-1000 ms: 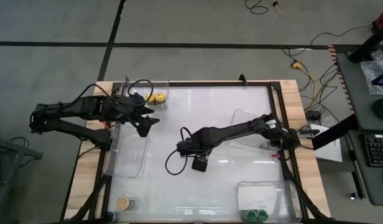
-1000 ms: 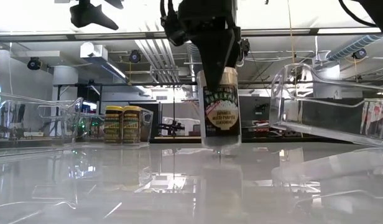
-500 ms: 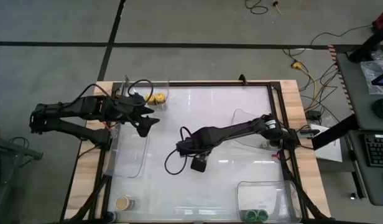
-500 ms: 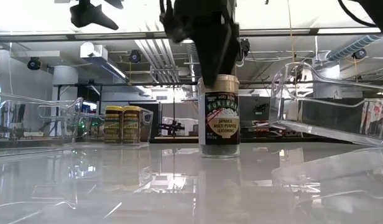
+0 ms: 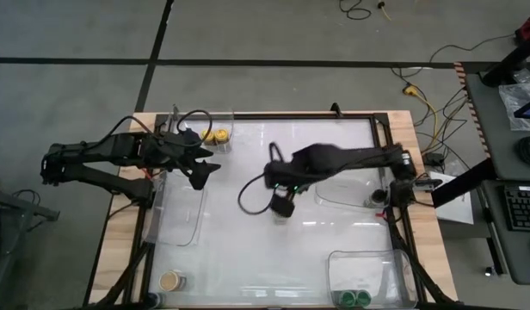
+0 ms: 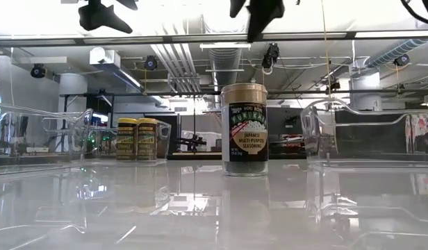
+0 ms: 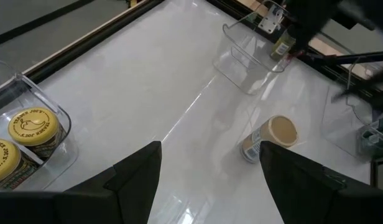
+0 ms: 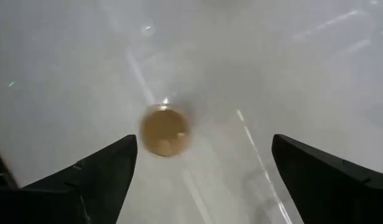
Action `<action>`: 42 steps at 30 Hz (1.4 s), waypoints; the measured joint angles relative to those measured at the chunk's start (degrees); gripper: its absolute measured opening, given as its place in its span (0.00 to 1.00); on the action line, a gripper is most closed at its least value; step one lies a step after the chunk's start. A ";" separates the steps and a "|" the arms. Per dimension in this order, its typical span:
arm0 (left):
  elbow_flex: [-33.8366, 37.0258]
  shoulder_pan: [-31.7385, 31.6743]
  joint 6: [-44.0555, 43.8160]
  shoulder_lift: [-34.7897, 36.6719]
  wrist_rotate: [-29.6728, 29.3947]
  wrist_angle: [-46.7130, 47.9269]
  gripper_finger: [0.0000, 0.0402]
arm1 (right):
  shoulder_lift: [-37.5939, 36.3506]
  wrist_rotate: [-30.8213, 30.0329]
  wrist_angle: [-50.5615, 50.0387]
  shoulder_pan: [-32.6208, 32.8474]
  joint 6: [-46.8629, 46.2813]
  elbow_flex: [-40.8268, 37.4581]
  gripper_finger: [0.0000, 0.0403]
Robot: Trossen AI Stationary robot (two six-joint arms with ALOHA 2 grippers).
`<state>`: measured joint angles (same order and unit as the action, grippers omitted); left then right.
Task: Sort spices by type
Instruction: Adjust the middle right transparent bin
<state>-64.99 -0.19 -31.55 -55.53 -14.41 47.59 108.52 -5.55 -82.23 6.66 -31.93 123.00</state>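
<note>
step: tan-lidded furikake jar (image 6: 244, 129) stands free mid-table | right gripper (image 8: 198, 180) fingers apart, above it | left gripper (image 7: 207, 171) spread, empty (hovering by yellow-lidded jars (image 7: 31, 127)) | next: I leave it standing and move away, I judge

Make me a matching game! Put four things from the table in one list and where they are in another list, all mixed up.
Things:
1. tan-lid jar
2. yellow-lid jars
3. green-lid jars
4. right gripper

Places:
A. in a clear tray at the table's far left corner
B. in a clear tray at the near right corner
C. standing alone mid-table
D. raised above the tan-lid jar, jaws open

Pairs: 1-C, 2-A, 3-B, 4-D
</note>
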 joint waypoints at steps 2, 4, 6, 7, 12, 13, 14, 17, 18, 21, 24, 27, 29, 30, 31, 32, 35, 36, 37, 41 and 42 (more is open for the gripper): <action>0.00 0.00 0.00 0.00 0.00 0.00 0.64 | -2.34 -2.00 -2.03 -1.01 -1.20 -0.87 0.90; 0.00 0.00 -0.01 0.00 0.00 0.02 0.64 | -4.83 -3.88 -4.73 -1.94 -1.91 -2.48 0.90; 0.00 0.00 -0.02 0.00 0.00 0.00 0.64 | -7.50 -5.05 -5.92 -2.83 -3.20 -5.22 0.90; 0.00 0.00 -0.02 0.00 0.00 0.02 0.64 | -8.83 -5.45 -6.23 -3.19 -4.19 -7.29 0.90; 0.00 0.00 -0.02 0.00 0.00 0.00 0.64 | -15.88 -5.50 -5.50 -4.77 -9.16 -21.50 0.90; 0.00 0.00 -0.02 0.00 0.00 0.01 0.64 | -17.51 -5.50 -5.31 -5.17 -10.11 -24.81 0.90; 0.00 0.00 -0.02 0.00 0.00 0.02 0.64 | -18.83 -5.67 -4.99 -5.63 -11.17 -28.29 0.90; 0.00 0.00 0.75 0.02 0.00 -0.06 0.64 | -22.32 -6.67 -1.98 -7.23 -15.07 -38.25 0.90; 0.00 0.00 0.94 0.00 0.00 -0.17 0.64 | -23.13 -6.65 -0.46 -7.88 -16.17 -41.22 0.90; 0.00 0.00 1.09 0.00 0.00 -0.28 0.64 | -24.28 -6.54 4.89 -9.72 -18.46 -48.42 0.90; 0.00 0.00 1.09 0.01 0.00 -0.52 0.64 | -23.49 -5.60 11.12 -11.09 -18.46 -52.49 0.90; 0.00 0.00 1.02 0.01 0.00 -0.48 0.64 | -21.71 -3.82 15.51 -11.77 -17.96 -53.53 0.90; 0.00 0.00 0.87 0.00 0.11 -0.48 0.64 | -20.81 -3.23 18.23 -11.77 -17.77 -53.32 0.90; 0.00 0.00 0.83 0.02 0.30 -0.48 0.64 | -20.24 -3.11 19.27 -11.76 -17.64 -53.06 0.90; 0.00 0.00 0.75 0.00 0.35 -0.48 0.64 | -19.71 -2.82 20.11 -11.70 -17.50 -52.85 0.90; 0.00 0.00 0.63 0.01 0.35 -0.48 0.64 | -19.33 -2.40 20.75 -11.70 -17.26 -52.58 0.90; 0.00 0.00 0.63 0.01 0.37 -0.48 0.64 | -18.53 -1.52 21.91 -11.70 -16.89 -51.32 0.90; 0.00 0.02 0.66 0.00 0.38 -0.46 0.64 | -18.39 -1.52 21.80 -11.70 -16.64 -51.08 0.90; 0.00 0.00 0.72 0.02 0.37 -0.46 0.64 | -18.34 -1.51 21.63 -11.70 -16.48 -50.88 0.90; 0.00 0.00 0.85 0.01 0.37 -0.44 0.64 | -19.15 -1.52 19.40 -11.72 -15.99 -49.21 0.90; 0.00 0.01 0.85 0.00 0.39 -0.44 0.64 | -19.59 -1.52 17.85 -11.72 -15.99 -48.43 0.90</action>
<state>-64.99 -0.18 -30.70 -55.53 -14.02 47.16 88.94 -7.07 -64.38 -5.06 -47.92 74.58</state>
